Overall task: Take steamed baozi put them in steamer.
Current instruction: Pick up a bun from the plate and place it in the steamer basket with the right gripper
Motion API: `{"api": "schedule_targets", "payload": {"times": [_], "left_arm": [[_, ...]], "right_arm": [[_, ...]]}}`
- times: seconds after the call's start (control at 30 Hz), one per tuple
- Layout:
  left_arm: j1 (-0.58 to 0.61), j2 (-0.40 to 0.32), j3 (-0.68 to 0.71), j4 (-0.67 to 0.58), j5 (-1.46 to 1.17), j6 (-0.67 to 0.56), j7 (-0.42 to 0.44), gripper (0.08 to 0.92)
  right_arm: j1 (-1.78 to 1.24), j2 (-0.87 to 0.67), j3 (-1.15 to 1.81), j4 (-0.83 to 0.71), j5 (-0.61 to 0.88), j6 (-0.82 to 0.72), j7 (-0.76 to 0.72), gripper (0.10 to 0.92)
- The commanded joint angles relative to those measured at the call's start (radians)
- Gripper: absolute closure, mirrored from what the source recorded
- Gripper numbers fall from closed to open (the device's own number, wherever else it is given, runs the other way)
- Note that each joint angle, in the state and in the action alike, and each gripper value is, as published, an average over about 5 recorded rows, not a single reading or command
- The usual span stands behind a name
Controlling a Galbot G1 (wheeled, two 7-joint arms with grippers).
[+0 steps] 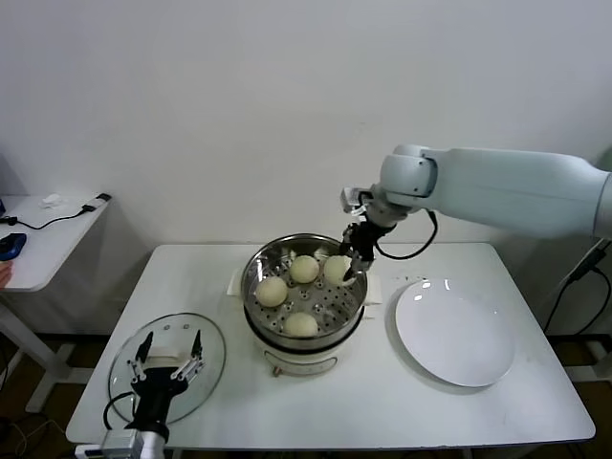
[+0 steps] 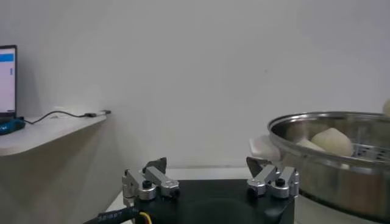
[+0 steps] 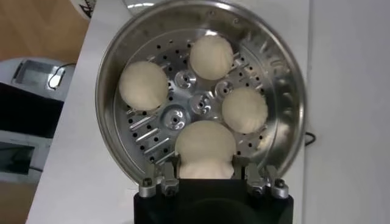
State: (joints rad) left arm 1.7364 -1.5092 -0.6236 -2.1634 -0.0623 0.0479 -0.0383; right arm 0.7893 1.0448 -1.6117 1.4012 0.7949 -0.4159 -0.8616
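Placement step, last bun. Right pincer (image 1: 353, 264) clamped on 4th baozi (image 3: 205, 148), far-right inside steamer (image 1: 260, 304); 3 others seated. Next: release, lift clear. Left pincer (image 1: 169, 366) apart, idle near-left over the table (image 1: 382, 402).

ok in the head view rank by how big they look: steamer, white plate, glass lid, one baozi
1. steamer and white plate: too alike to rank
2. glass lid, slightly smaller, partly hidden by the left claw
3. baozi, far smallest

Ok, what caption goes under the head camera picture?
Right gripper shut on the fourth bun inside the steamer; left gripper waits open.
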Motion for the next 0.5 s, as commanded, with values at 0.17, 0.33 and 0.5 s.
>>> {"api": "schedule_targets", "payload": {"times": [0.17,0.33,0.5], "left_arm": [[0.000,0.003,0.001,0.004,0.000,0.001,0.000,0.177],[0.001,0.003,-0.001,0.003,0.000,0.001,0.001,0.177],[0.002,0.003,-0.005,0.002,-0.001,-0.001,0.000,0.177]], "right_arm": [[-0.125,0.040,0.012,0.003,-0.062,-0.061,0.108,0.440],[-0.147,0.036,0.036,-0.005,-0.080,-0.068,0.122,0.440],[-0.147,0.029,0.043,-0.006,-0.078,-0.042,0.110,0.438]]}}
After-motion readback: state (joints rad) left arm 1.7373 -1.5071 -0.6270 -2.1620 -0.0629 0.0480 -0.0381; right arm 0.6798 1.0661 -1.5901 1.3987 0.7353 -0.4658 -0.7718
